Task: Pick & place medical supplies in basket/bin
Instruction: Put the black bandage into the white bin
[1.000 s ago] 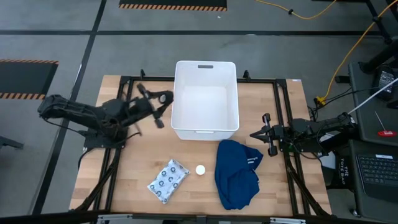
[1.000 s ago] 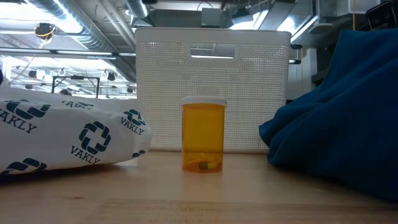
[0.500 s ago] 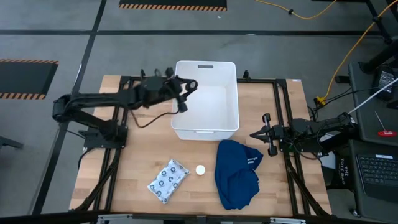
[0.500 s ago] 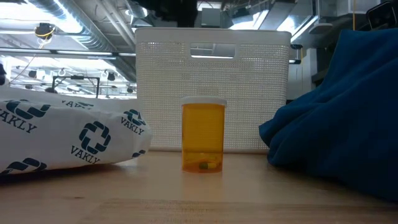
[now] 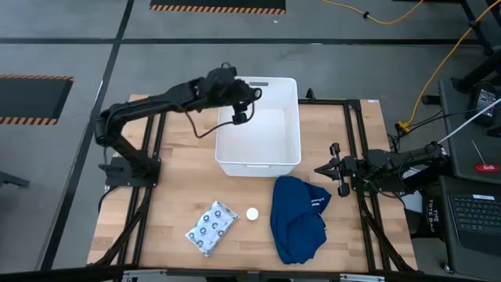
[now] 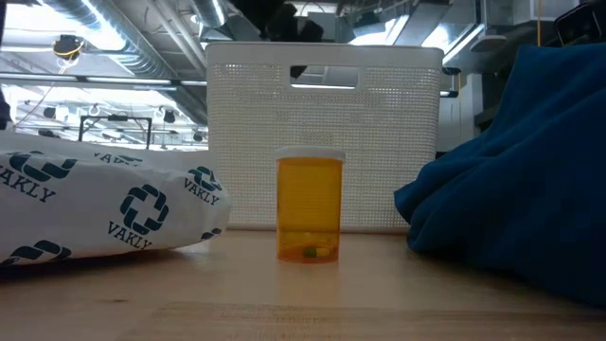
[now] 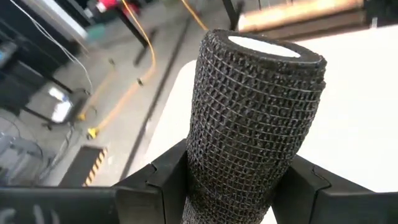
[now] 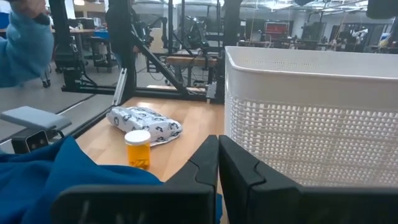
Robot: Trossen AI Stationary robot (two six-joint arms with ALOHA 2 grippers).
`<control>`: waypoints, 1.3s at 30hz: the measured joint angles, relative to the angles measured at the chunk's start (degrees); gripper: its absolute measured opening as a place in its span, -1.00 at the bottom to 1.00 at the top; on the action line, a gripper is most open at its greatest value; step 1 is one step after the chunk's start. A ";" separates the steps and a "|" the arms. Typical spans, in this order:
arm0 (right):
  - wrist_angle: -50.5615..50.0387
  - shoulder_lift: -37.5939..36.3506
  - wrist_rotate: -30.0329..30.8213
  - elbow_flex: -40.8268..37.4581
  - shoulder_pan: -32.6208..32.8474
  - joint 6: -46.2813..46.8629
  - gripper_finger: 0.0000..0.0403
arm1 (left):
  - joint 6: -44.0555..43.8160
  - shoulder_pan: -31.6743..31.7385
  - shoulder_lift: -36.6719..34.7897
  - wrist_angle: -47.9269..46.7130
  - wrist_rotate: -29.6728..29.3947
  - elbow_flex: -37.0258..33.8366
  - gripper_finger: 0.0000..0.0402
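Note:
My left gripper [image 5: 242, 108] hangs over the far left part of the white tub [image 5: 258, 165] and is shut on the small black oblong block [image 7: 255, 106], a roll of black mesh wrap with a white core end. The tub also shows in the low view [image 6: 322, 142] and the right wrist view [image 8: 311, 118]. The amber bottle [image 5: 252, 213] stands upright on the table, the ring-printed white packet [image 5: 211, 227] lies to its left, and the dark blue garment [image 5: 297, 219] lies heaped to its right. My right gripper [image 5: 322, 170] waits shut at the table's right side. My left gripper pinches the black roll between its two fingers, one on each side of its curved wall [image 7: 202, 177] at the end nearer the wrist. The white-cored end [image 7: 264, 46] points away from the gripper. The roll is lifted clear, above the inside of the tub.
Black frame rails run round the table top. Bare wood shows left of the tub and along the near edge [image 5: 235, 262]. In the right wrist view the bottle [image 8: 137, 148] and packet [image 8: 144, 122] lie beyond the garment [image 8: 56, 177]; a person's blue sleeve [image 8: 25, 43] shows beyond the table.
My left arm has swung from the table's left side toward the far edge and to the right, dropping slightly, and now reaches over the tub's far left corner, carrying the black roll. The right arm, bottle, packet and garment have stayed where they were.

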 joint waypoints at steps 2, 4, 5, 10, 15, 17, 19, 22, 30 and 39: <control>0.00 0.00 0.01 0.00 0.00 -0.53 -0.92 | 0.36 0.25 1.96 -4.43 -0.03 3.64 -0.13; 0.00 0.00 0.01 0.00 -0.02 -1.52 -0.92 | 0.38 0.26 3.78 -7.50 0.00 6.97 -0.13; 0.00 0.00 0.01 0.00 -0.02 -1.53 -0.92 | 0.42 0.24 4.46 -8.88 0.05 8.30 -0.13; 0.00 0.00 0.01 0.00 -0.02 -1.62 -0.92 | 1.00 0.21 7.09 -12.28 2.71 11.56 -0.13; 0.00 0.00 -0.01 0.00 -0.02 -3.19 -0.92 | 2.12 0.19 9.02 -13.16 6.50 11.56 -0.13; -0.01 0.00 0.00 0.00 -0.02 -4.43 -0.92 | 2.43 0.23 9.87 -13.38 6.85 11.61 -0.13; 0.01 0.00 0.01 0.00 -0.02 -4.68 -0.92 | 2.48 0.47 10.95 -13.95 7.40 11.60 -0.13; 0.02 0.02 0.01 0.00 -0.02 -4.70 -0.92 | 3.42 0.99 12.56 -14.81 8.44 11.60 -0.13; 0.00 0.00 0.01 0.00 -0.02 -4.72 -0.92 | 3.94 3.21 18.68 -15.22 7.08 11.56 -0.13; 0.01 0.02 0.01 0.00 -0.02 -4.72 -0.92 | 3.94 3.50 24.59 -17.49 -1.13 11.52 -0.13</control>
